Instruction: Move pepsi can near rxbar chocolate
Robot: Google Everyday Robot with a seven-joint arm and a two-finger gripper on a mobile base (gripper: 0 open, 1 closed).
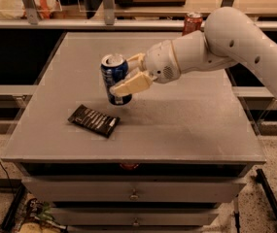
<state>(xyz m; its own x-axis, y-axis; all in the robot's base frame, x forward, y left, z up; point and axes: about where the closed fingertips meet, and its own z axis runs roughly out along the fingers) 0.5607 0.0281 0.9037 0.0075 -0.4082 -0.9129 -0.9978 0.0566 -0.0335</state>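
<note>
The pepsi can (113, 73) is dark blue with a silver top and stands upright, low over or on the grey table (177, 125), left of centre. My gripper (126, 74) reaches in from the right and is shut on the can, one pale finger (130, 85) across its front. The rxbar chocolate (94, 120), a flat dark bar with white text lines, lies on the table just below and left of the can, a short gap apart.
An orange-red soda can (192, 22) stands at the table's far edge behind my arm. A shelf with rails and bagged items runs along the back. Drawers sit under the table's front edge.
</note>
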